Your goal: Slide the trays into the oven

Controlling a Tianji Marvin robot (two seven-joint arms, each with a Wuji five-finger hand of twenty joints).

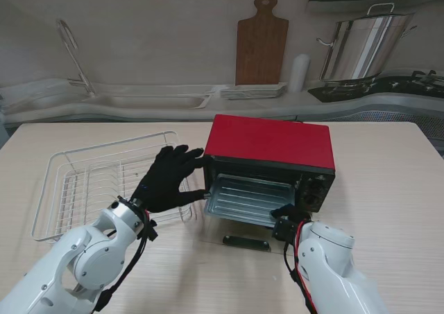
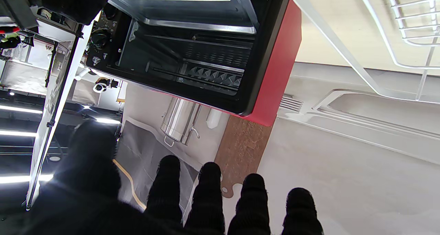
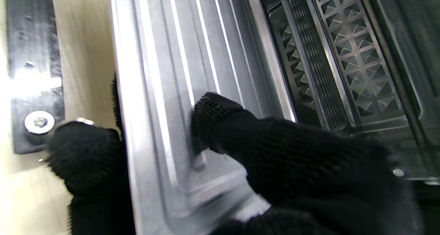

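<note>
A red oven (image 1: 270, 142) stands mid-table with its glass door folded down flat toward me. A silver tray (image 1: 246, 197) sticks halfway out of its mouth. My right hand (image 1: 286, 215) is shut on the tray's near right corner. In the right wrist view the thumb (image 3: 213, 111) presses on top of the tray (image 3: 165, 73) and a finger (image 3: 79, 152) curls under its rim. My left hand (image 1: 168, 179) is open with its fingers spread, and the fingertips are in the air near the oven's left front corner. The left wrist view shows the oven (image 2: 278, 66) cavity beyond those fingers (image 2: 209, 193).
A white wire dish rack (image 1: 83, 182) sits just left of the oven, under my left wrist. The door's black handle (image 1: 246, 242) lies nearest to me. On the back counter are a sink, plates, a cutting board (image 1: 261, 44) and a steel pot (image 1: 364, 47).
</note>
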